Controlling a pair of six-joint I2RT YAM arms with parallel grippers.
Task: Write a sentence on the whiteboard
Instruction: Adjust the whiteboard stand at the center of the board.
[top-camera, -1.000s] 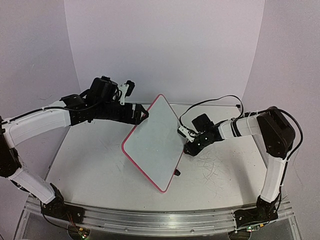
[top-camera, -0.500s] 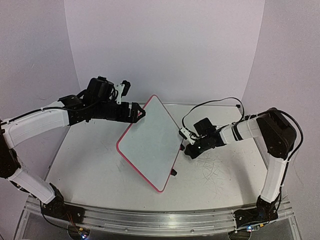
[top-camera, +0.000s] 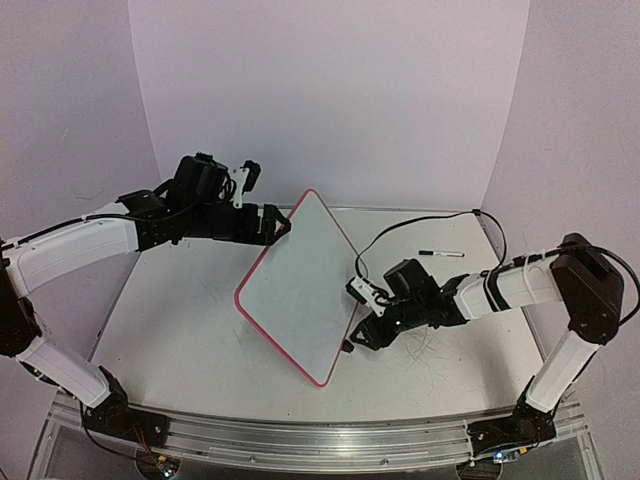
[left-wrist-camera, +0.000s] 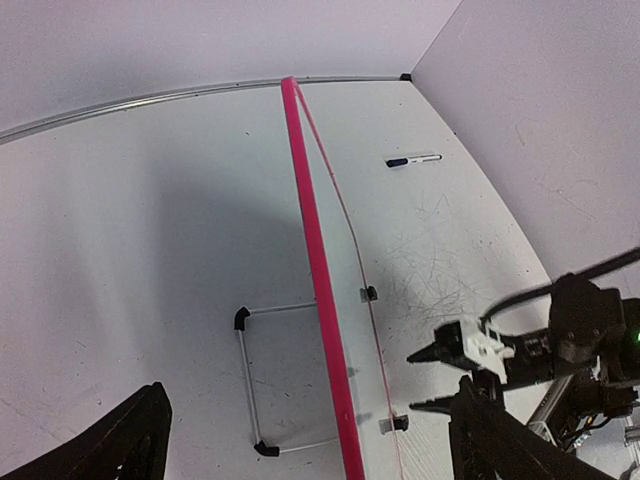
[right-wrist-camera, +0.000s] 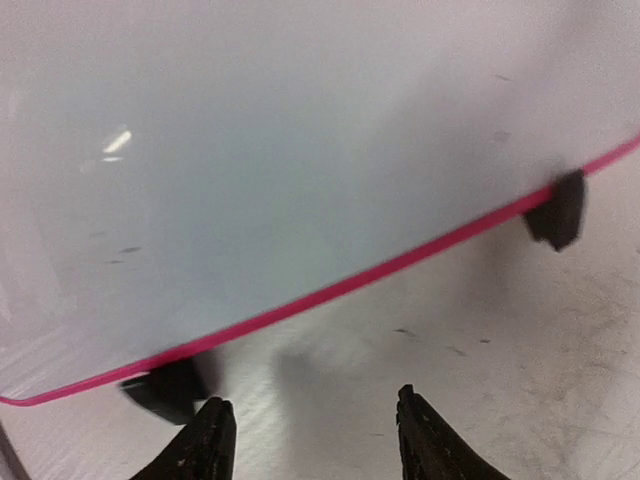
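Observation:
The whiteboard (top-camera: 305, 290) leans on its wire stand (left-wrist-camera: 245, 380) mid-table, pink-framed, its glossy face blank; no sentence shows on it. My left gripper (top-camera: 283, 226) hovers at the board's upper left corner, open. In the left wrist view its fingers (left-wrist-camera: 135, 435) stand wide on either side of the pink top edge (left-wrist-camera: 310, 230) without touching it. My right gripper (top-camera: 362, 333) is low by the board's lower right edge, open and holding nothing. In the right wrist view the bare tabletop lies between its tips (right-wrist-camera: 315, 420), just short of the frame and a black foot (right-wrist-camera: 165, 385).
A marker (top-camera: 440, 253) with a dark cap lies on the table at the back right, also seen in the left wrist view as the marker (left-wrist-camera: 413, 160). Grey scribbles mark the tabletop (top-camera: 440, 345) under the right arm. White walls close the back and sides.
My right gripper moved a little toward the front beside the board's lower right edge. The board and left gripper shifted slightly left. The marker on the table came into view.

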